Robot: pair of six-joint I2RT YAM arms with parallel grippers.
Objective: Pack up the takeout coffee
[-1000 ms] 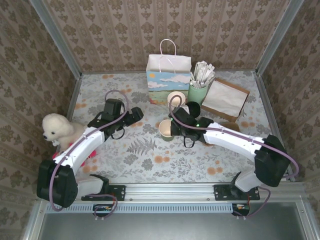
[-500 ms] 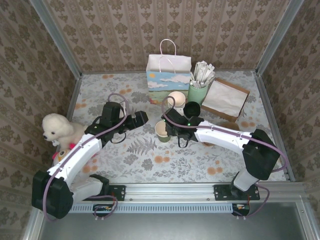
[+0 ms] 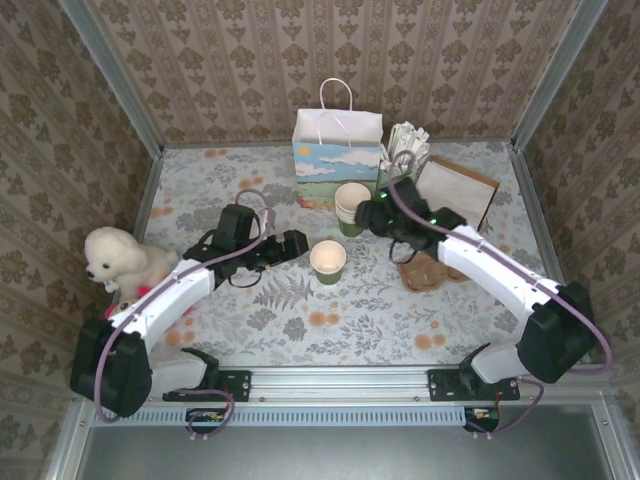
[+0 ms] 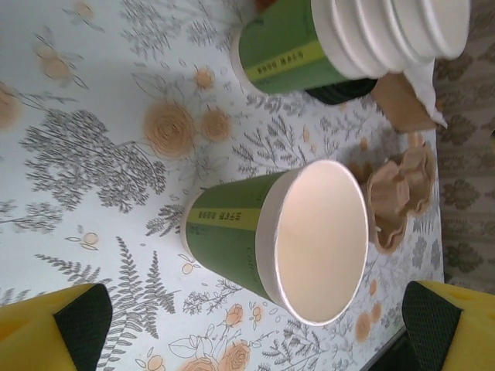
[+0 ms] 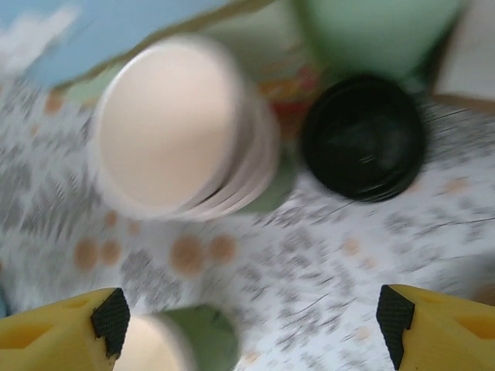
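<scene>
The takeout coffee cup (image 3: 328,262) stands upright mid-table, dark green, cream inside, with no lid on it. It is large in the left wrist view (image 4: 232,232) and at the blurred lower left of the right wrist view (image 5: 182,340). Its black lid (image 5: 362,137) lies flat on the table beside the stack of cups. My left gripper (image 3: 292,245) is open just left of the cup, which sits ahead of the jaws (image 4: 255,328). My right gripper (image 3: 386,214) hangs open above the lid, holding nothing (image 5: 251,332).
A stack of lidless green cups (image 3: 351,207) stands behind the single cup. The paper bag (image 3: 337,150) and pale-green stick holder (image 3: 398,175) are at the back. A cardboard cup carrier (image 3: 430,270) and a brown box (image 3: 455,195) lie right, a plush dog (image 3: 115,260) left.
My right gripper has opened, let go of the single cup and drawn back a little to the right, over the lid. My left gripper has moved right, close to the cup.
</scene>
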